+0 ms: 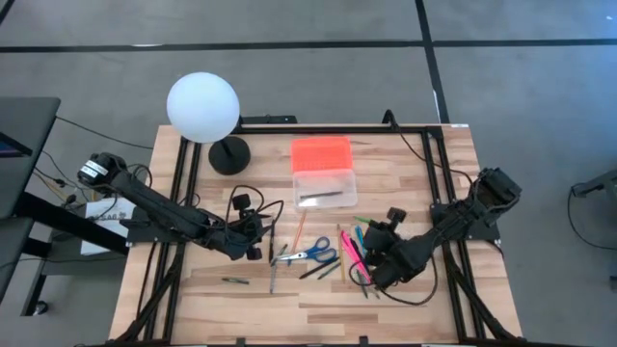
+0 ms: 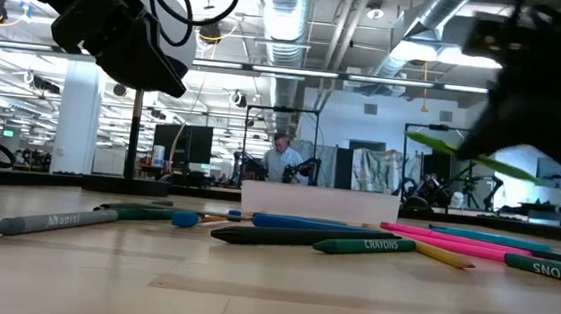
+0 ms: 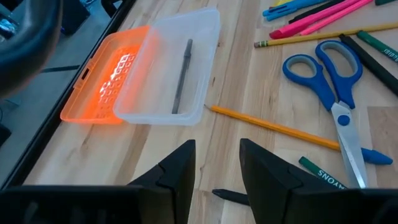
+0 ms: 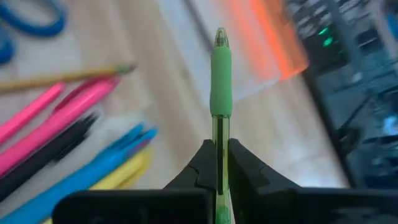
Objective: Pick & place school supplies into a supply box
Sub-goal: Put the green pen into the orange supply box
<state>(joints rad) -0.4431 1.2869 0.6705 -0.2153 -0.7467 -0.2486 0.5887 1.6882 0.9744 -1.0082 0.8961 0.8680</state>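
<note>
The supply box (image 1: 324, 172) lies open at the table's far middle. Its orange lid (image 3: 106, 78) is folded back, and one dark pen (image 3: 182, 74) lies in its clear base (image 3: 165, 68). Pens, pencils and crayons lie loose on the wood between the arms, with blue-handled scissors (image 1: 310, 255) among them. My right gripper (image 1: 371, 272) hovers over the pile's right side, shut on a green pen (image 4: 220, 81). My left gripper (image 3: 217, 155) is open left of the scissors and holds nothing. My right gripper pinches the green pen between its two fingers (image 4: 239, 163) on the clear barrel (image 4: 219, 140) just behind the green grip sleeve. The pen lies along the fingers and sticks out past their tips. In the low view the pen (image 2: 461, 156) slants in the air, clear of the table.
A white globe lamp (image 1: 202, 108) on a black base (image 1: 229, 154) stands at the far left. Black frame rails (image 1: 439, 173) and cables run along the table's sides. A small green pen (image 1: 234, 280) lies alone near the front left. A person sits in the room beyond.
</note>
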